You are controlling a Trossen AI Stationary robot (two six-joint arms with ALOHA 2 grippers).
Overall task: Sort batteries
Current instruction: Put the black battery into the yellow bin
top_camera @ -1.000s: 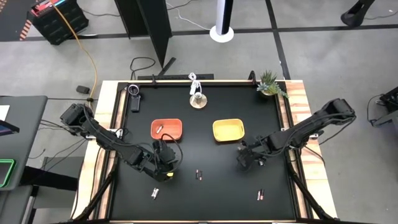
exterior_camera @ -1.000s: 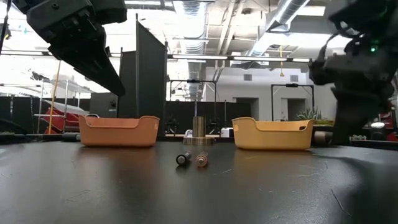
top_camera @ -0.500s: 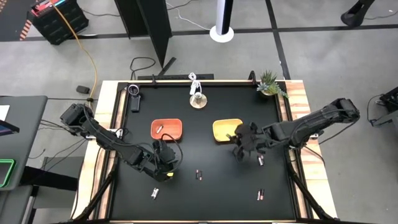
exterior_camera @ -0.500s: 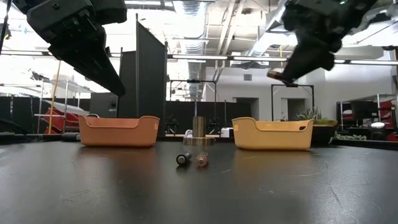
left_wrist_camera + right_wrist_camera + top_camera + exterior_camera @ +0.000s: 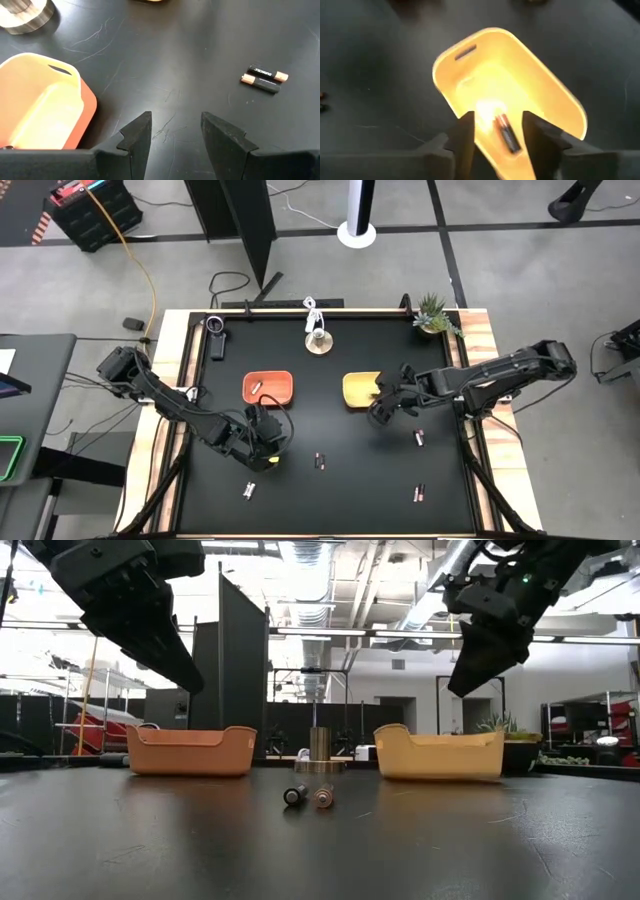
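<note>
My right gripper hangs over the near right edge of the shallow yellow plastic tray, fingers spread, with nothing between them. In my right wrist view a dark copper-tipped battery shows between my finger ends against the yellow tray's floor; I judge it dropped, though I cannot tell whether it has settled flat. To finish this step well, I should keep the fingers parted and rise straight up from the yellow tray so neither tip catches its wall.

Other cells lie loose on the black tabletop: one just right of and nearer me than the yellow tray, a pair nearer me on its left side, a pair farther toward the front edge, one well to the front left. The orange plastic tray, left of the yellow tray, already holds a pale cell.

My left gripper waits front-left of the yellow tray, fingers apart and empty. Behind the yellow tray stand a round metal-and-wood object and a small potted plant, both clear of my path.
</note>
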